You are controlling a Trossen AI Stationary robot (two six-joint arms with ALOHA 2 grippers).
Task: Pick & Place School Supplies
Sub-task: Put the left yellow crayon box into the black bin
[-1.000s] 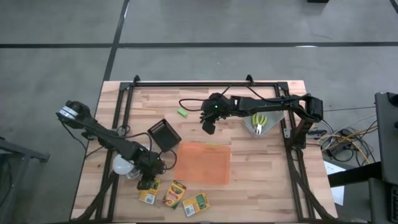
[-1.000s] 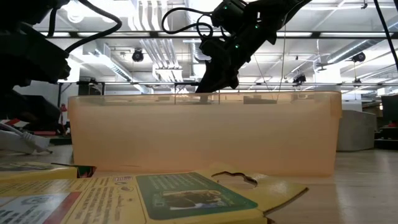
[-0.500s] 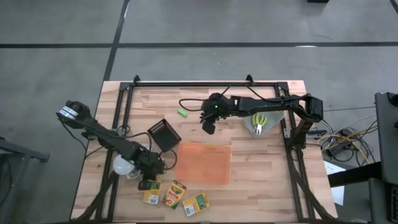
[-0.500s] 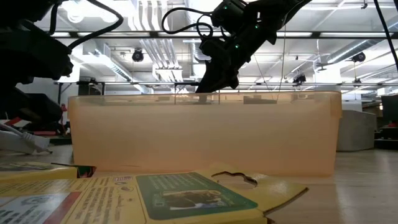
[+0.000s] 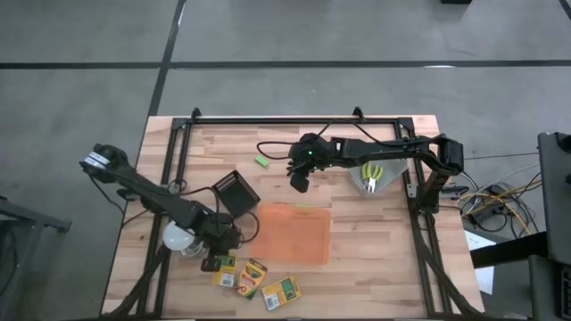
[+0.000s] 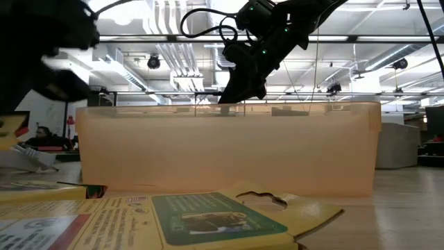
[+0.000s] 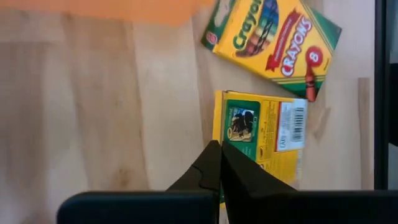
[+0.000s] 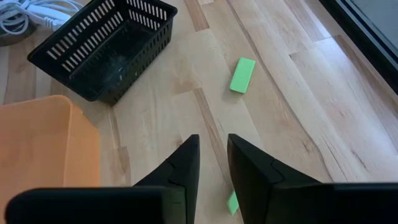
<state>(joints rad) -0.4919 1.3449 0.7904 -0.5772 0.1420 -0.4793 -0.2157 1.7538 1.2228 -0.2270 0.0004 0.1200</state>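
At the near left of the bench, my left pincer is shut tight, fingertips meeting over a crayon box, and I cannot tell whether it pinches an edge. If so, the thin hold could slip and drop the box short of the orange tray. My right pincer hangs above the tray's far side, jaws narrowly parted and empty, over a green block; descending off-centre would nudge it away.
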